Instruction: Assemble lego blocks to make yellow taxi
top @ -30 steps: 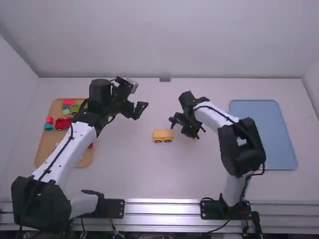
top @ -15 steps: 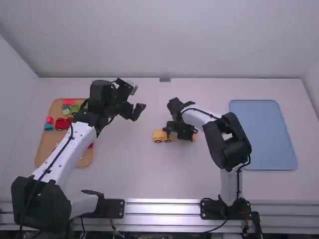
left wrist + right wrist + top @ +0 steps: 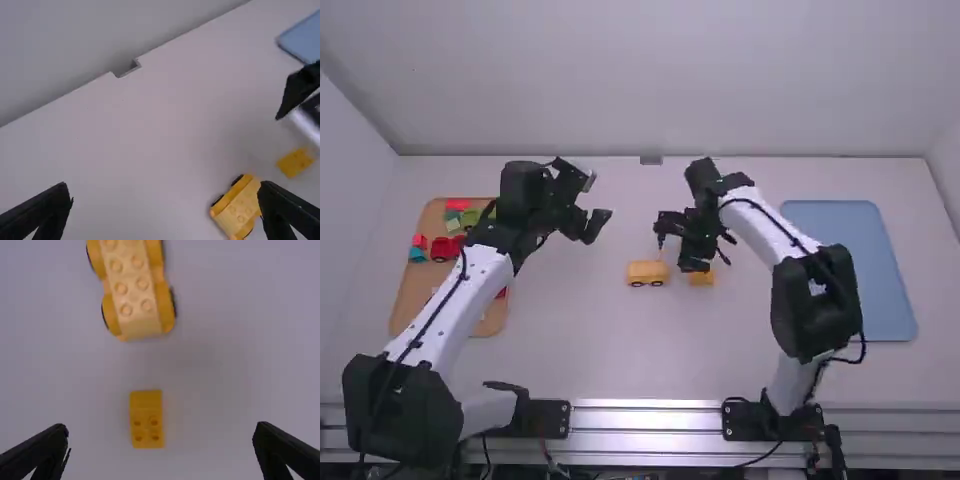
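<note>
And here's the danger: the right hand (image 3: 161,427) hangs over the tabletop (image 3: 620,360), fingers spread wide and empty, and the small yellow plastic block (image 3: 146,412) below sits a touch nearer one finger than the other. Come down off-centre and one fingertip could shove or twist it before the grip closes, leaving it crooked for the join. Then there's the yellow wheeled car base with pale studded top (image 3: 132,280), near the block but apart from it, free on its wheels; with nothing bracing it, a press from above may well roll it away. The left hand (image 3: 165,186), also spread and empty, stands off from both. So where's our block? Flat on the tabletop, underneath the right hand and not in its grasp, lying between the lines of its two fingers, on the right arm's side of the car base!
</note>
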